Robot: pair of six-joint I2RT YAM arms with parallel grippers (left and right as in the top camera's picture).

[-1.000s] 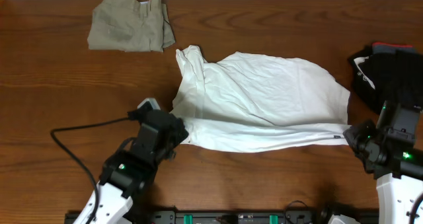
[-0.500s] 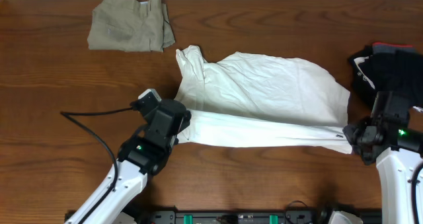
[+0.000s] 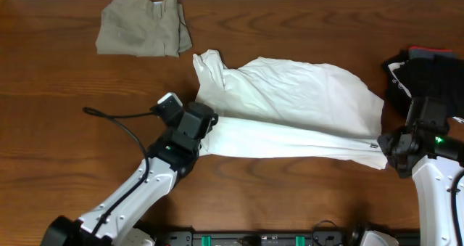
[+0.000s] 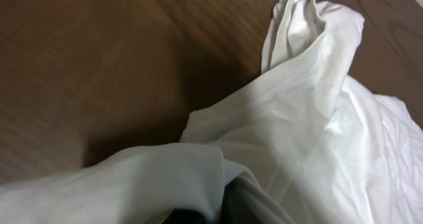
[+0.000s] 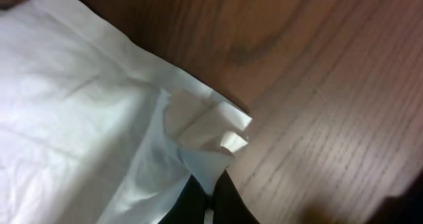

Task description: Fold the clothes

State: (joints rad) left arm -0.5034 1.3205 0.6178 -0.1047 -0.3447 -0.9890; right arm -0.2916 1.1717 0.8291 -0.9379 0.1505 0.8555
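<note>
Over the last second you carried your left arm a little away from the robot's base, and the near edge of the white T-shirt [image 3: 290,101] went with it. The lifted band slid further onto the shirt's body, leaving more bare table [image 3: 290,195] behind the left gripper than before.

Your left gripper [image 3: 206,126] was closed on the shirt's edge at one end, with cloth draped right over its fingers in the wrist view. Your right gripper [image 3: 381,147] was pinched together on the hem corner at the other end. I judged this to be the first lengthwise fold, under way but not yet laid down.

The shirt lay stretched between the two grippers, its long axis running straight from one to the other. A bunched end stuck out ahead of the left gripper, pointing away from the base; you couldn't tell whether it was collar or sleeve. The trousers [image 3: 141,34] sat well ahead of the left gripper, and the black bundle [image 3: 428,72] lay just ahead of the right.
</note>
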